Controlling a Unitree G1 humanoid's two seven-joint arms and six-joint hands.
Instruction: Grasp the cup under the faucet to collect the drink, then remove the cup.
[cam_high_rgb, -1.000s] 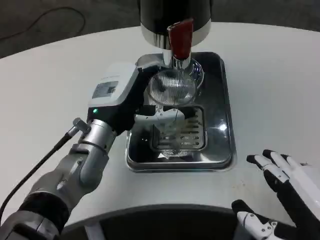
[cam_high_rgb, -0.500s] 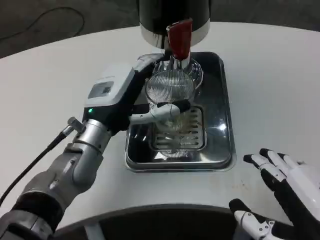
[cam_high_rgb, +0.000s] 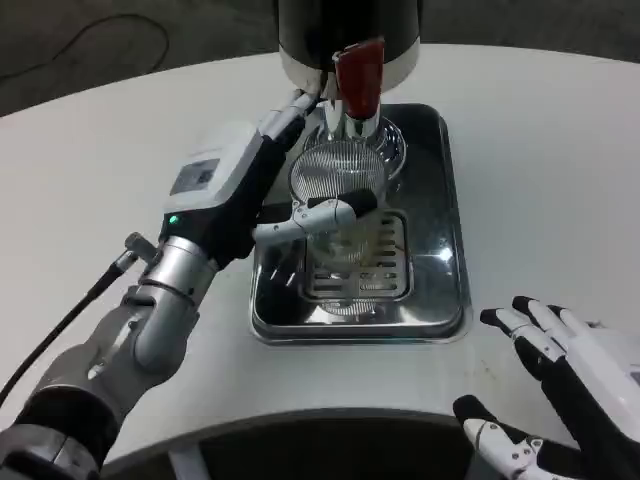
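A clear ribbed glass cup stands under the faucet with the red handle, over the steel drip tray. My left hand reaches in from the left and is open at the cup. Its thumb lies across the cup's near side and its fingers stand out straight, clear of the far left side. The cup's base is blurred below the thumb. My right hand hovers at the table's near right edge, fingers spread, holding nothing.
The black and silver dispenser body stands at the back of the tray. A slotted grate lies in the tray's near half. White table spreads to both sides. A black cable trails from my left forearm.
My left hand has shifted slightly left and back, its fingers now spread open. The right hand has barely moved.
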